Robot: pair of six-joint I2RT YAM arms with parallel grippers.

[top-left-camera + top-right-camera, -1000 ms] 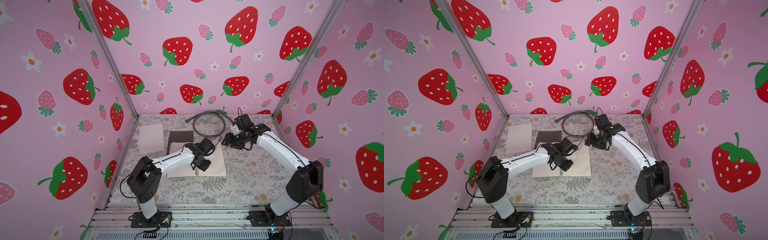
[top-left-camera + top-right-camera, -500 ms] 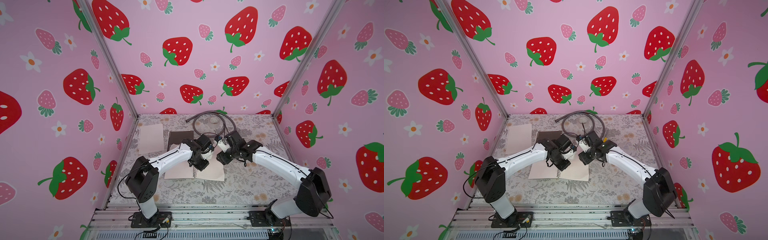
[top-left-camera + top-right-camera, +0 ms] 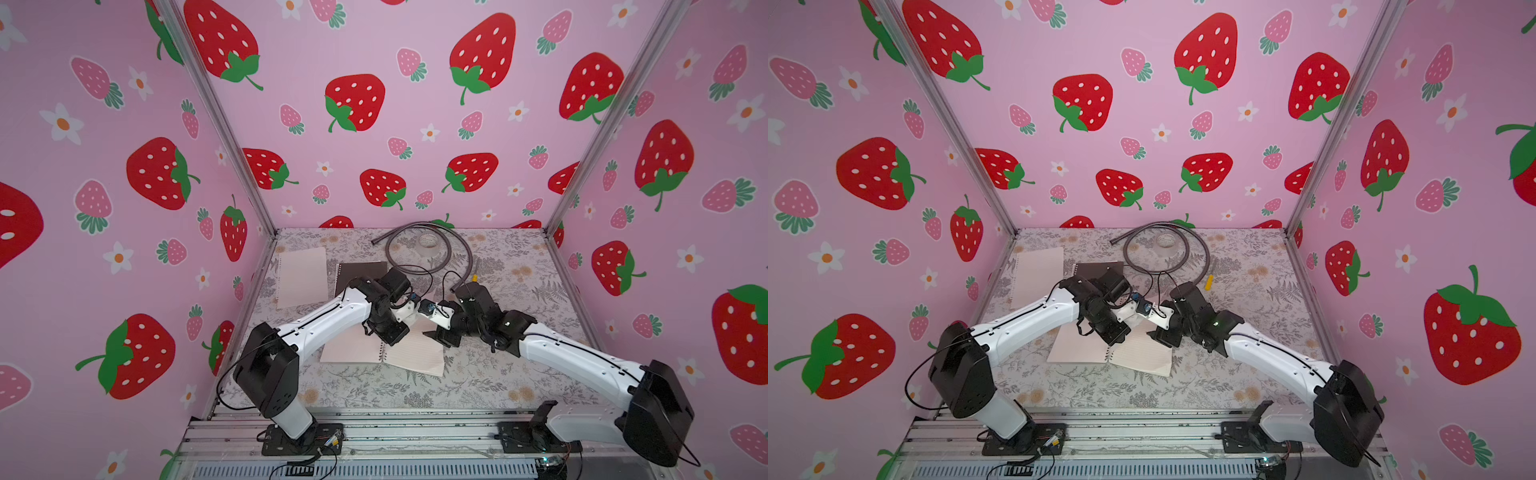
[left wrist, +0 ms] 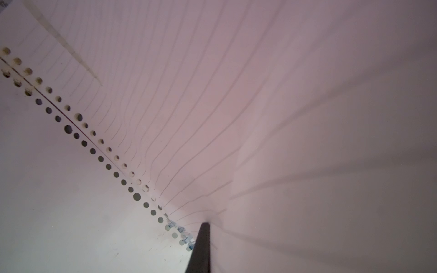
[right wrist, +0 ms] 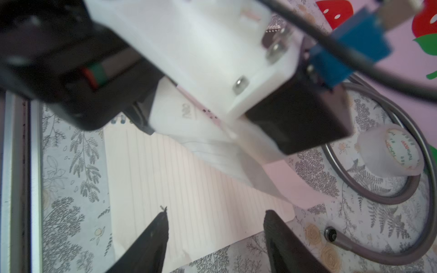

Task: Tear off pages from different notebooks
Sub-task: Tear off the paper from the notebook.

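Observation:
An open notebook with a whitish cover lies mid-table, its lined page spread flat to the right. My left gripper is shut on a lined page near the spiral holes and holds it lifted and creased. One dark finger shows in the left wrist view. The right gripper hovers open well above the flat page, nothing between its fingers. A dark-covered notebook lies behind the left arm. Against the left wall rests a loose page.
A grey hose loops at the back around a tape roll, with a small yellow piece near its end. The two wrists nearly touch above the open notebook. Pink walls close three sides; a metal rail runs along the front.
The right arm swung from the back of the table forward and down to the open notebook. The left gripper stayed shut on the page and shifted slightly up, left and toward the front.

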